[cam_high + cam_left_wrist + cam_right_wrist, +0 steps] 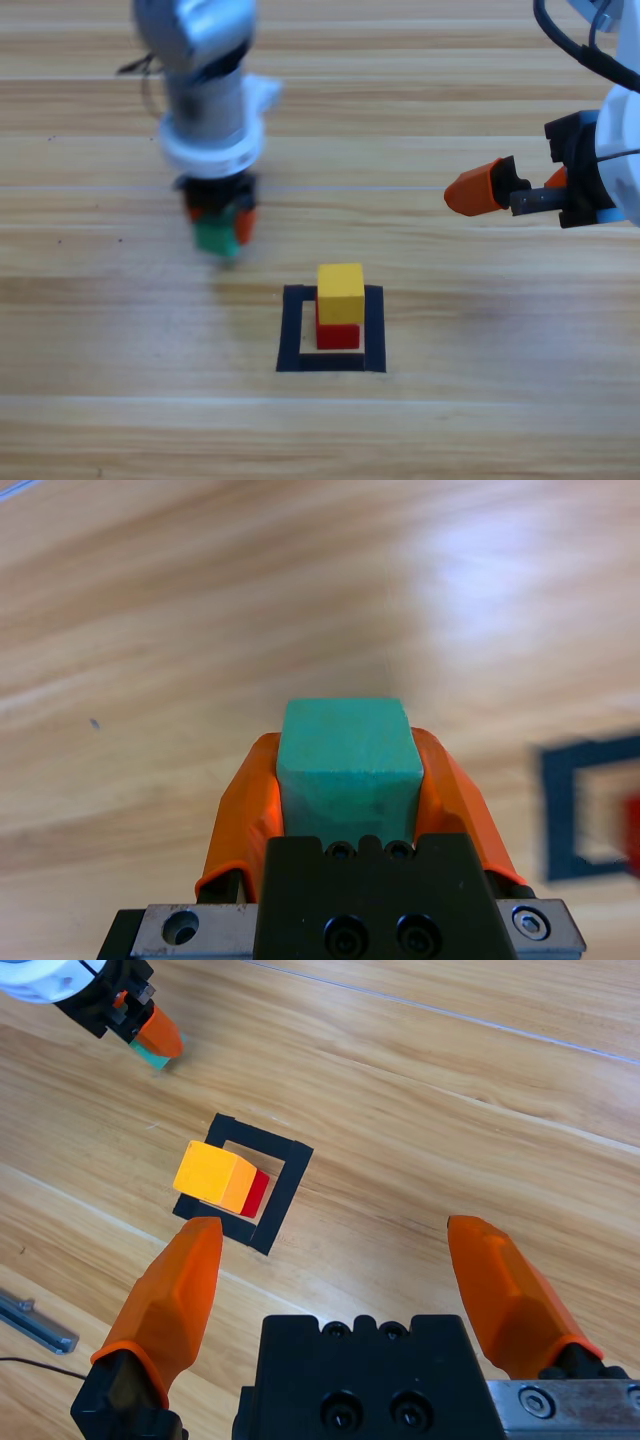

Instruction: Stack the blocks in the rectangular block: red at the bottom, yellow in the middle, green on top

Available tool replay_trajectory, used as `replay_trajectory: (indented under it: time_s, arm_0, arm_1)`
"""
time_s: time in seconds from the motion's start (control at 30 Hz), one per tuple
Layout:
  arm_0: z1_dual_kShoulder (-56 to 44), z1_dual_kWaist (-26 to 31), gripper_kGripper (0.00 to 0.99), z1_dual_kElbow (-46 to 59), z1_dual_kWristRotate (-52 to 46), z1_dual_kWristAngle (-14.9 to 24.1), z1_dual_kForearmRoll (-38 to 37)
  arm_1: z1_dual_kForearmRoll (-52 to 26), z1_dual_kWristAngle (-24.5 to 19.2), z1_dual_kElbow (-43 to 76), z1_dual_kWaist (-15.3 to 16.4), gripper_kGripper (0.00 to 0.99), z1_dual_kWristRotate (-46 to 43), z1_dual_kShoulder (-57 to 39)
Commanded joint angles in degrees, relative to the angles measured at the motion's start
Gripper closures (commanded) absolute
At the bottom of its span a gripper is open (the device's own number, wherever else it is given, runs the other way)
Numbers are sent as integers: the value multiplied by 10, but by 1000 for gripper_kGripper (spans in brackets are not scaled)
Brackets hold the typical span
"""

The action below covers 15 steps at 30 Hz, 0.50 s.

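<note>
Left gripper (222,228) clamps green (347,763), clear left of rectangular block (372,330).

bright even light, motion blur on left arm (205,90)

Left pincer (221,222) clamped, right pincer (500,190) agape

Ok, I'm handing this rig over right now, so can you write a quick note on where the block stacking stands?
Left pincer: shut on the green cube, held above the table, left of the black tape rectangle.
Right pincer: open, empty, waiting at the right edge.
Done: red cube sits inside the rectangle with the yellow cube stacked on it.
Left: carry the green cube over, set it on the yellow one, release.
</note>
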Motion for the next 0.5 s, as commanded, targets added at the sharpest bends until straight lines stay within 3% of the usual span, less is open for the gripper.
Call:
replay_trajectory:
  time_s: [0.03, 0.5]
  arm_0:
    - [17, -114, 990, -122, -58, 7, 82]
    - [-14, -139, 990, -130, -198, 28, 96]
  arm_1:
    - [-12, -12, 17, -13, 0, -3, 24]
    - [-12, -8, 18, -12, 0, -10, 23]
